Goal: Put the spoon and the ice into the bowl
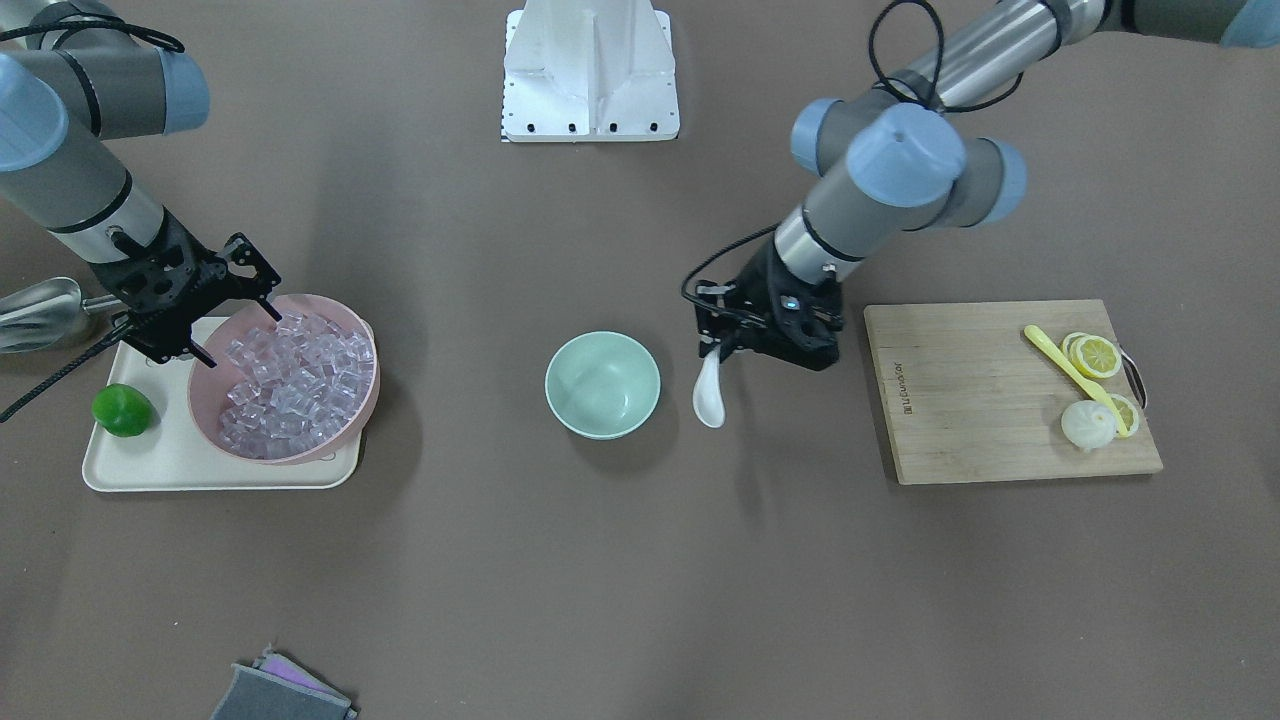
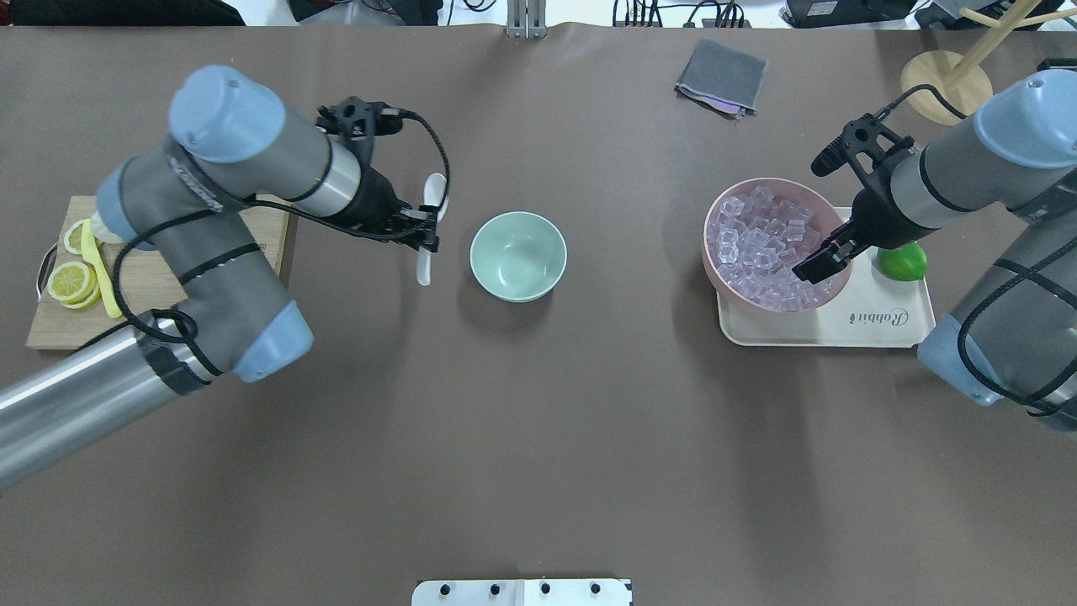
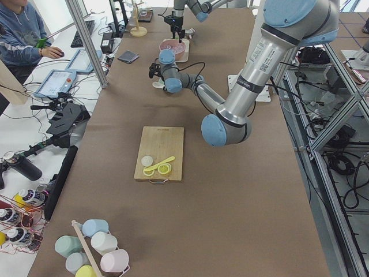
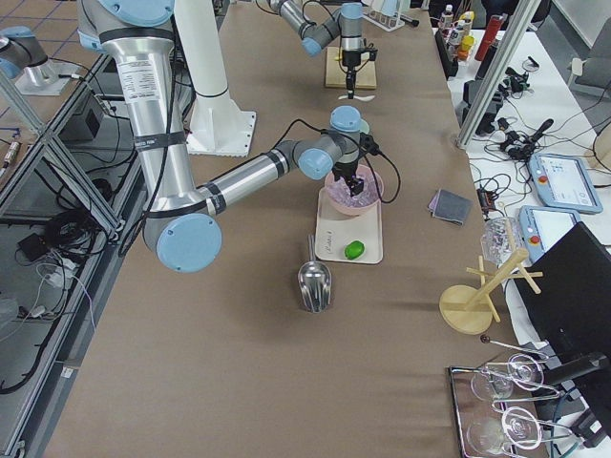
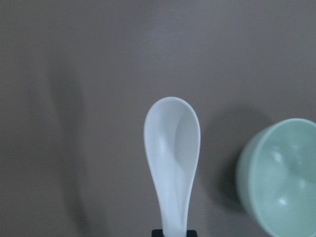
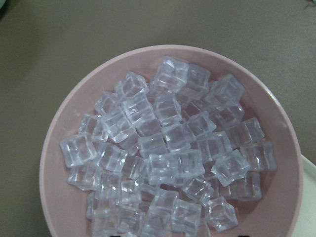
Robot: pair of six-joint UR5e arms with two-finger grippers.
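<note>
On the counter's middle, the mint-green bowl (image 1: 603,388) is standing empty, its bare inside showing fully in the overhead view. Just beside it, the left gripper (image 1: 713,346) is clamping the handle of the white spoon (image 1: 709,398), whose scoop is pointing away from the robot. The overhead view is showing the handle's end poking out behind the gripper, which the front-facing view is hiding; no view is telling whether the scoop is touching the counter. Well apart, on the robot's right, the right gripper (image 1: 238,337) is hovering with its jaws spread wide and holding nothing over the pink bowl (image 1: 345,432), which is sitting on a cream tray (image 1: 200,466) next to a green lime (image 1: 124,410). The right wrist camera is looking straight down on the ice (image 6: 168,153), clear cubes heaped in that pink bowl, none of them in the mint bowl. A metal scoop (image 1: 35,310) is lying beside the tray in the front-facing and right-side views but hiding under the right arm in the overhead one. A wooden cutting board (image 1: 980,400) is carrying a yellow spoon (image 1: 1070,368) and lemon slices (image 1: 1096,356).
</note>
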